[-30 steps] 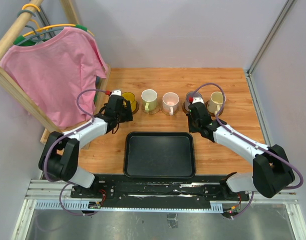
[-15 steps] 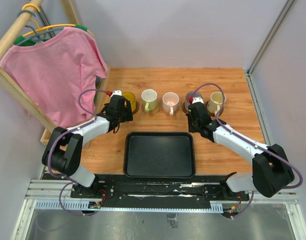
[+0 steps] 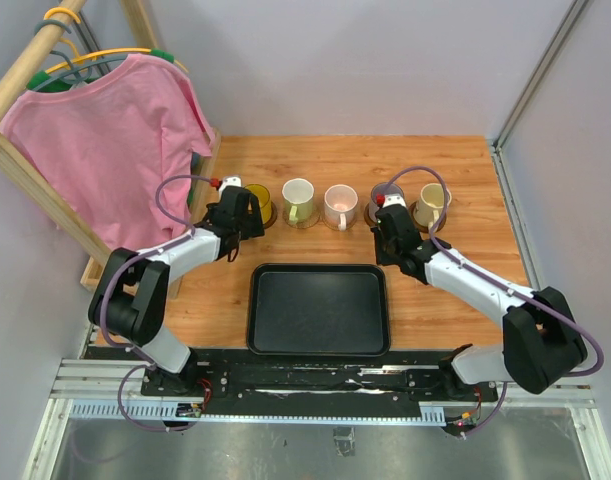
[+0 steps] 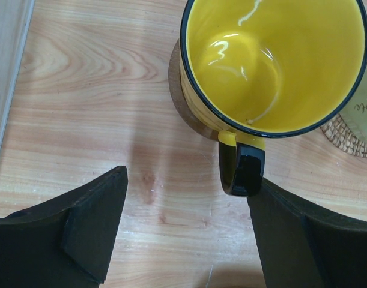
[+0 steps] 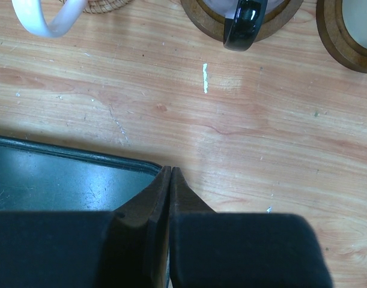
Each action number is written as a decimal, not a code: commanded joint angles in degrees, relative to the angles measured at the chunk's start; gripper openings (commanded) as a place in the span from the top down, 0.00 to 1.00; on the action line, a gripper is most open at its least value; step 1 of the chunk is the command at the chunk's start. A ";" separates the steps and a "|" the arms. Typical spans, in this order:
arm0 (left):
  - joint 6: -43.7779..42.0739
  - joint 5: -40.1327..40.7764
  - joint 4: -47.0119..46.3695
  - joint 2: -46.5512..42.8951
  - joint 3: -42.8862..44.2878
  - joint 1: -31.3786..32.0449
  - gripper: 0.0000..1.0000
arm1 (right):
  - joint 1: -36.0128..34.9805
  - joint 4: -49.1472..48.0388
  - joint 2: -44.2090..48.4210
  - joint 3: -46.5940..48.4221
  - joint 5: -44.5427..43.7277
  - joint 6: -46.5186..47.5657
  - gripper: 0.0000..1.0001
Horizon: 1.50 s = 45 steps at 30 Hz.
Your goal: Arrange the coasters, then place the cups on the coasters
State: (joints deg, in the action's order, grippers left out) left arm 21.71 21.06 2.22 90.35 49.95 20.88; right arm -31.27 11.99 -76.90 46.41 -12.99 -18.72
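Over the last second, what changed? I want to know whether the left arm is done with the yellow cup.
The left arm swung its elbow inward toward the tray, while the left gripper edged slightly toward the back, open beside the yellow cup and holding nothing. The right gripper, shut, the other cups and the coasters stayed put.

Non-task items on wooden counter (image 3: pixel 355 160).
Black rectangular tray (image 3: pixel 319 309) lies flat near the counter's front edge, centred. Pink shirt (image 3: pixel 105 150) hangs from a wooden rack (image 3: pixel 45 205) at the left, overlapping the counter's left edge.
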 commanded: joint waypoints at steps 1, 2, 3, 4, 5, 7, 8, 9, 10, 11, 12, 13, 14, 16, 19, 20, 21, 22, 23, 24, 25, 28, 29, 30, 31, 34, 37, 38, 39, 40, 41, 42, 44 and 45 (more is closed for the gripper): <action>1.02 1.70 -1.60 1.01 1.81 -1.00 0.17 | 0.59 -0.83 -0.86 -0.63 0.49 -0.69 0.99; 1.04 1.63 -1.61 0.98 1.81 -1.11 0.17 | 0.59 -0.87 -0.97 -0.63 0.58 -0.67 0.99; 1.15 1.62 -1.56 1.01 1.81 -1.22 0.17 | 0.64 -0.83 -0.98 -0.61 0.64 -0.74 0.99; 1.16 1.55 -1.46 1.02 1.88 -1.32 0.17 | 0.60 -0.85 -1.09 -0.60 0.73 -0.72 0.99; 1.18 1.58 -1.37 0.95 1.90 -1.41 0.17 | 0.59 -0.85 -1.14 -0.52 0.75 -0.78 0.99; 1.12 1.39 -1.17 0.80 1.77 -1.42 0.17 | 0.59 -0.83 -1.31 -0.46 0.78 -0.73 0.99; 1.10 1.27 -1.16 0.63 1.67 -1.41 0.17 | 0.59 -0.85 -1.34 -0.40 0.79 -0.74 0.99; 0.99 1.00 -1.16 0.56 1.58 -1.42 0.16 | 0.64 -0.91 -1.40 -0.33 0.78 -0.69 0.99; 0.98 0.72 -1.16 0.28 1.44 -1.46 0.17 | 0.60 -0.91 -1.45 -0.32 0.78 -0.68 0.99; 0.90 0.28 -1.16 0.16 1.34 -1.43 0.17 | 0.59 -0.93 -1.50 -0.28 0.78 -0.63 0.99; 0.83 -0.42 -1.16 -0.03 1.22 -1.38 0.17 | 0.59 -0.98 -1.50 -0.26 0.78 -0.66 0.99; 0.65 -1.29 -1.16 -0.37 1.08 -1.44 0.16 | 0.59 -1.02 -1.49 -0.28 0.70 -0.68 0.99; 0.48 -2.29 -1.26 -0.78 0.91 -1.41 0.16 | 0.59 -1.03 -1.44 -0.36 0.59 -0.73 0.99; 0.34 -4.36 -1.06 -1.93 0.58 -1.39 0.16 | 0.62 -1.01 -1.06 -0.55 0.24 -0.72 0.99; 0.58 -7.51 -0.74 -4.73 -0.37 -1.44 0.15 | 0.60 -0.60 0.29 -0.90 -0.45 -0.84 0.99; 0.69 -8.36 -0.58 -6.00 -0.69 -1.46 0.15 | 0.59 -0.41 0.93 -1.10 -0.72 -0.78 0.99; 0.73 -9.08 -0.37 -7.30 -1.02 -1.41 0.15 | 0.59 -0.23 1.69 -1.33 -1.18 -0.75 0.99; 0.77 -9.60 0.02 -8.77 -1.25 -1.40 0.15 | 0.59 -0.05 2.47 -1.54 -1.57 -0.74 0.99; 0.80 -9.83 0.56 -10.10 -1.53 -1.37 0.14 | 0.59 0.15 3.37 -1.83 -2.05 -0.74 0.99; 0.77 -9.81 1.00 -11.53 -1.70 -1.37 0.14 | 0.59 0.31 4.18 -2.04 -2.56 -0.71 0.99; 0.71 -9.69 1.60 -12.98 -1.99 -1.39 0.13 | 0.61 0.66 5.00 -2.27 -3.10 -0.67 0.99; 0.84 -8.74 3.12 -17.86 -3.29 -1.45 0.12 | 0.59 1.54 7.47 -2.96 -5.10 -0.63 0.98; 0.87 -8.27 3.61 -19.20 -3.81 -1.43 0.12 | 0.59 1.71 8.35 -3.16 -5.88 -0.56 0.97; 0.94 -7.70 4.08 -20.68 -4.35 -1.40 0.11 | 0.59 1.92 9.17 -3.36 -6.75 -0.53 0.96; 1.07 -7.17 4.41 -22.14 -4.91 -1.38 0.10 | 0.68 2.24 10.11 -3.61 -7.69 -0.51 0.94; 1.59 -5.31 5.54 -26.07 -6.70 -1.42 0.04 | 0.68 3.28 12.30 -4.09 -11.19 -0.42 0.90; 2.29 -2.54 6.52 -30.23 -8.66 -1.42 0.00 | 1.13 4.41 14.89 -4.60 -16.17 -0.67 0.78; 2.61 -1.70 6.92 -31.57 -9.28 -1.41 0.00 | 1.42 4.71 15.91 -4.81 -17.03 -0.75 0.70; 2.86 -1.00 7.31 -32.88 -9.82 -1.39 0.00 | 1.60 5.01 16.91 -5.10 -17.81 -0.83 0.62; 3.12 -0.29 7.97 -34.15 -10.33 -1.37 0.00 | 1.83 5.25 18.01 -5.41 -18.52 -0.81 0.54; 3.42 0.29 8.59 -35.32 -10.67 -1.42 0.00 | 2.00 5.42 19.11 -5.78 -19.27 -0.87 0.42; 3.67 0.85 9.25 -36.39 -10.92 -1.38 0.00 | 2.06 5.68 20.20 -5.99 -20.03 -0.88 0.33; 4.43 1.94 10.59 -38.30 -11.40 -1.38 0.00 | 2.26 6.32 22.40 -6.67 -21.74 -0.79 0.18; 4.90 2.55 11.28 -39.25 -11.59 -1.37 0.00 | 2.31 6.75 23.39 -6.99 -22.58 -0.82 0.10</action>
State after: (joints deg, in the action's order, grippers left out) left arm 24.60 19.40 10.90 54.89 39.33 19.94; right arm -29.91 16.01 -57.34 41.06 -29.12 -19.44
